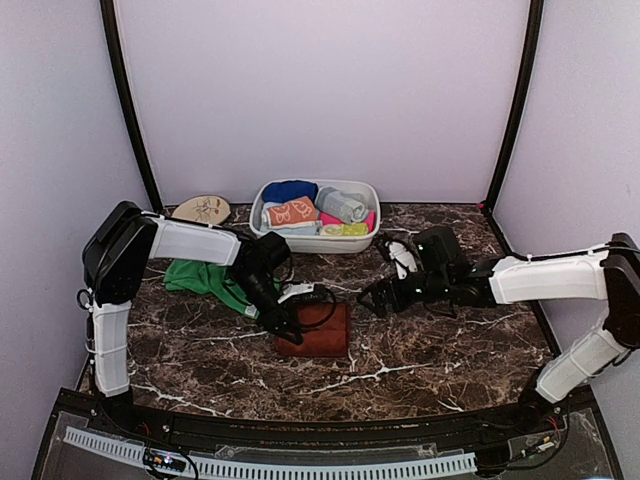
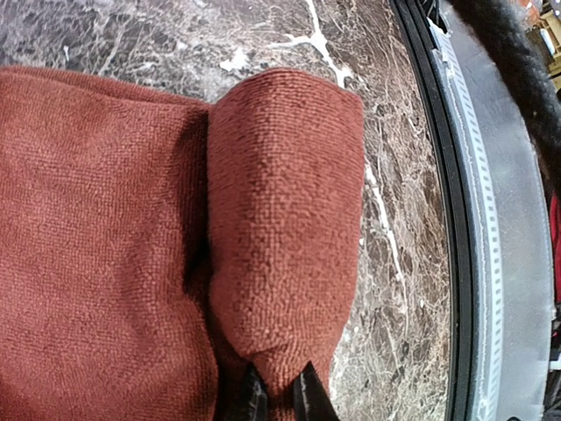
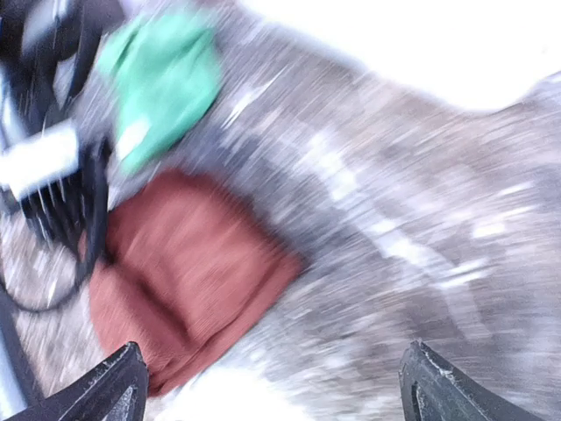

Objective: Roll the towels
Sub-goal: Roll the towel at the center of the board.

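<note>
Rust-brown towel (image 1: 325,330) lies in the middle of the worktop (image 1: 450,345), flat except for one fat turn of roll along its near side. My left gripper (image 2: 279,396) is clamped on the left end of that turn, its fingertips pinching the cloth. My right gripper (image 1: 372,298) hangs just off the towel's right side with its jaws wide apart, holding nothing, so the other end of the roll is free.

That is where I judge the trouble to lie. If I turn or push from one end alone, the held end will likely wind tighter than the loose one, and the roll will come out skewed or cone-shaped. The cloth is soft and thick and the single turn looks loose. If my pinch lets go before more layers trap it, it may flop open. Pushing rather than rolling could drag the whole towel over the smooth marbled surface and bunch the flat part.

My right wrist view is smeared, so I cannot place that gripper finely against the cloth. Closing it by guess could miss the roll or catch only the top layer. Behind my left arm the green towel (image 1: 200,277) lies crumpled and close, and a sweep of the forearm could snag it. The basin (image 1: 310,243) of rolled towels sits well behind.
</note>
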{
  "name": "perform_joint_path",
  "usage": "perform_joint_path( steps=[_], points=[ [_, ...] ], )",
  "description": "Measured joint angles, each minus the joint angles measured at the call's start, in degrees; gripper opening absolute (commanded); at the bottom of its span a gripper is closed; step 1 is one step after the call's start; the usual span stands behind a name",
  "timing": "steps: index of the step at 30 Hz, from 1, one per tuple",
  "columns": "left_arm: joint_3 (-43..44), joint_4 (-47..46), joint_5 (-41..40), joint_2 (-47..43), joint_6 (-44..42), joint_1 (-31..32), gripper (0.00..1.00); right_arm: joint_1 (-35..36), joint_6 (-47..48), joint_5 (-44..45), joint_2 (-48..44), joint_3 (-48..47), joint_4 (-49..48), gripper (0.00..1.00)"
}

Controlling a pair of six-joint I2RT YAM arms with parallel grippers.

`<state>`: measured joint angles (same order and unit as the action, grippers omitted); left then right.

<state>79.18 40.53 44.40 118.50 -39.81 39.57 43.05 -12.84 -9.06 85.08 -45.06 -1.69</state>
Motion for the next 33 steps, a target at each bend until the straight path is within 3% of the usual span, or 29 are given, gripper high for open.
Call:
perform_joint_path(
  steps=[3, 8, 16, 22, 27, 33],
  points=[
    [1.8, 1.7, 0.2, 1.5, 1.0, -0.1, 0.01, -1.3, -2.5, 9.7, -5.2, 1.9, -3.6, 1.0],
    [3.6, 3.4, 0.0, 2.8, 3.2, -0.2, 0.0, -3.0, 1.7, 13.9, -9.4, 8.4, -11.3, 0.98],
    [5.4, 5.1, -0.7, 3.9, 4.8, -0.2, 0.01, 18.2, 27.4, 13.4, -9.1, 14.0, -15.5, 0.72],
    [6.2, 6.1, -0.7, 4.4, 4.9, -0.2, 0.01, 25.4, 41.3, 14.2, 1.0, 7.6, -14.8, 0.64],
    [6.4, 6.4, -0.7, 4.5, 4.9, -0.2, 0.05, 26.3, 47.8, 14.4, 9.1, 2.7, -15.4, 0.55],
    [7.0, 7.2, -0.7, 4.8, 3.8, -0.6, 0.14, 24.7, 50.9, 13.9, 17.4, -1.4, -16.4, 0.24]
  ],
)
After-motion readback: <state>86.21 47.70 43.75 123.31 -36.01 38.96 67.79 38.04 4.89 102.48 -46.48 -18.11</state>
